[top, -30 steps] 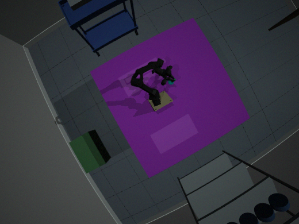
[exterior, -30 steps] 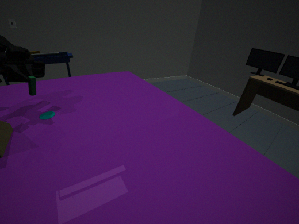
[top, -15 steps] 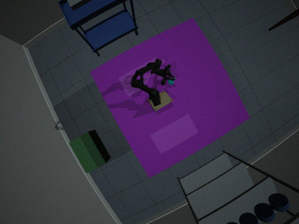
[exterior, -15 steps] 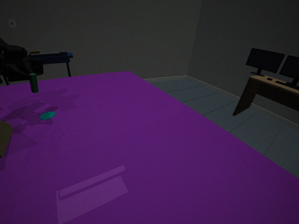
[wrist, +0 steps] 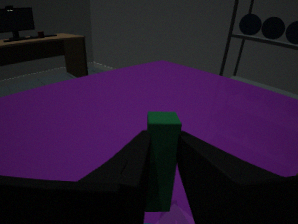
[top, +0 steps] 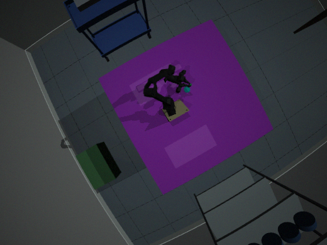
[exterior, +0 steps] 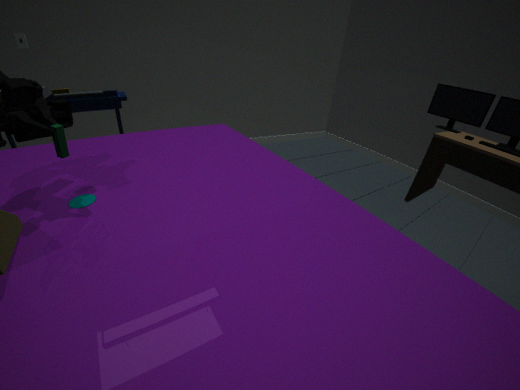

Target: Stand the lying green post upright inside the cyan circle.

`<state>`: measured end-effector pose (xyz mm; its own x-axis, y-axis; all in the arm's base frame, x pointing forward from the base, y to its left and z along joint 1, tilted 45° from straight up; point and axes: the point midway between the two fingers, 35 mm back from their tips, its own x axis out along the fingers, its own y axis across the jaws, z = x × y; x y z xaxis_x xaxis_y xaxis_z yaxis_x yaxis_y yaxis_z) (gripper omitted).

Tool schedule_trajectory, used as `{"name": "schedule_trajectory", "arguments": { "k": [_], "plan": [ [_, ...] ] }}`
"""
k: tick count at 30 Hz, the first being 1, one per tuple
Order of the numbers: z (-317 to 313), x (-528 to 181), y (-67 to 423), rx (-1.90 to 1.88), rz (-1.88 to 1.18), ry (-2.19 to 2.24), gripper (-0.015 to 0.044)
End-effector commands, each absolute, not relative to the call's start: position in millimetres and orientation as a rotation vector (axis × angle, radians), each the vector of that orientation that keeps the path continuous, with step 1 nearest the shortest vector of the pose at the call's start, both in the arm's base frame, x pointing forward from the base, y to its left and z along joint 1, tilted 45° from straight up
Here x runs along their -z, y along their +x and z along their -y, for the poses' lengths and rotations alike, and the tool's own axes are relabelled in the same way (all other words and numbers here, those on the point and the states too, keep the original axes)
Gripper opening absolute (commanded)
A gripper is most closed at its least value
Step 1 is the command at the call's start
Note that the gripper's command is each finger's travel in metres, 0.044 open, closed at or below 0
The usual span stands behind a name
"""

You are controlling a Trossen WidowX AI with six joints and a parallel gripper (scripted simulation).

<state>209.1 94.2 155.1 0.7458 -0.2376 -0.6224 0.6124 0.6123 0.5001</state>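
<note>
From my remote station I see the gripper (wrist: 162, 163) clamped on the green post (exterior: 59, 140), carrying it nearly upright in the air above the purple table (exterior: 260, 230), over the cyan circle (exterior: 82, 201) but not touching it.

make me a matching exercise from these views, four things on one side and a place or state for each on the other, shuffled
Things:
1. green post
2. cyan circle
3. gripper
4. green box

Places or states:
A. lies flat on the purple mat
B. stands on the grey floor off the mat's edge
C. hangs in the air, near upright, above the mat
D. shut on the post

Pairs: 1-C, 2-A, 3-D, 4-B
</note>
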Motion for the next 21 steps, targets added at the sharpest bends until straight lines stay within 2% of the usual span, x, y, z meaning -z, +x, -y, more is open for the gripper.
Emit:
{"name": "schedule_trajectory", "arguments": {
  "k": [1, 21],
  "plan": [
    [-94, -156, 210, 0.519, -0.529, 0.774, 0.0022],
    [-117, -136, 209, 0.522, -0.536, 0.776, 0.0022]
  ]
}}
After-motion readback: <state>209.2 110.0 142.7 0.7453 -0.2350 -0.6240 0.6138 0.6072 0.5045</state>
